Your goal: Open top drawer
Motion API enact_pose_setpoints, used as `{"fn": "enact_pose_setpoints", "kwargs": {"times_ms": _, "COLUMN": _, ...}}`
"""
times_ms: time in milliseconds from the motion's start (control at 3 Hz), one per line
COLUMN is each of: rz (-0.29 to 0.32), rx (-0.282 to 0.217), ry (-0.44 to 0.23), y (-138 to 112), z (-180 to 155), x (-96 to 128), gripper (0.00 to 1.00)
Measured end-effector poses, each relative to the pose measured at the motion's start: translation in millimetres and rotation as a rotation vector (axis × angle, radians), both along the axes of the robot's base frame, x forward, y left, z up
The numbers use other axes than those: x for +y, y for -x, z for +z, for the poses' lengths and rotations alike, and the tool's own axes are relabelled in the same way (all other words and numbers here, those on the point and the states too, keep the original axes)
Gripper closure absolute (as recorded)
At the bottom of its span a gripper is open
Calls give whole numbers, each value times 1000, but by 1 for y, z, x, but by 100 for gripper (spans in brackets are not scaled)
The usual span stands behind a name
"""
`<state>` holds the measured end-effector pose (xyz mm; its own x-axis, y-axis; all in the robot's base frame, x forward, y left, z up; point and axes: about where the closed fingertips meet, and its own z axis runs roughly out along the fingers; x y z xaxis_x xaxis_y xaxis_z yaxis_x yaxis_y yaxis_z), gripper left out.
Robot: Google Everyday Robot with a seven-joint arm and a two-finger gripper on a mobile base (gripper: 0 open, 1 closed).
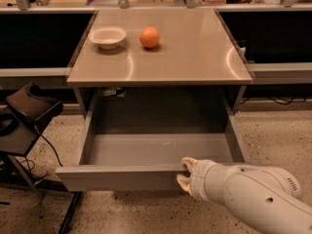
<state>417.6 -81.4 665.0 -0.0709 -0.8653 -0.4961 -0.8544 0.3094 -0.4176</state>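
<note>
The top drawer [122,177] is a wide grey metal drawer under the tabletop. It stands pulled far out toward me, and its deep grey inside shows. My gripper [185,174] sits at the drawer's front lip, right of centre, with one yellowish finger above the lip and one below it on the front face. The white arm [253,196] reaches in from the lower right and hides part of the drawer front.
A white bowl [108,36] and an orange [149,37] sit on the tan tabletop [195,48]. A dark chair or stand [27,111] is at the left, next to the drawer. The floor is speckled.
</note>
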Motion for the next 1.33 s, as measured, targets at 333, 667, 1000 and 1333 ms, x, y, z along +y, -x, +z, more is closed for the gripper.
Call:
{"fn": "enact_pose_setpoints", "kwargs": {"times_ms": 333, "rz": 1, "rx": -11, "ry": 3, "y": 3, "z": 2, "x": 1, "gripper": 100}}
{"fn": "enact_pose_setpoints", "kwargs": {"times_ms": 667, "rz": 0, "rx": -15, "ry": 1, "y": 8, "z": -1, "x": 0, "gripper": 100}}
{"fn": "enact_pose_setpoints", "kwargs": {"times_ms": 1000, "rz": 1, "rx": -23, "ry": 2, "y": 12, "z": -1, "x": 1, "gripper": 100}}
{"fn": "enact_pose_setpoints", "kwargs": {"times_ms": 1333, "rz": 1, "rx": -25, "ry": 1, "y": 14, "z": -2, "x": 1, "gripper": 100}}
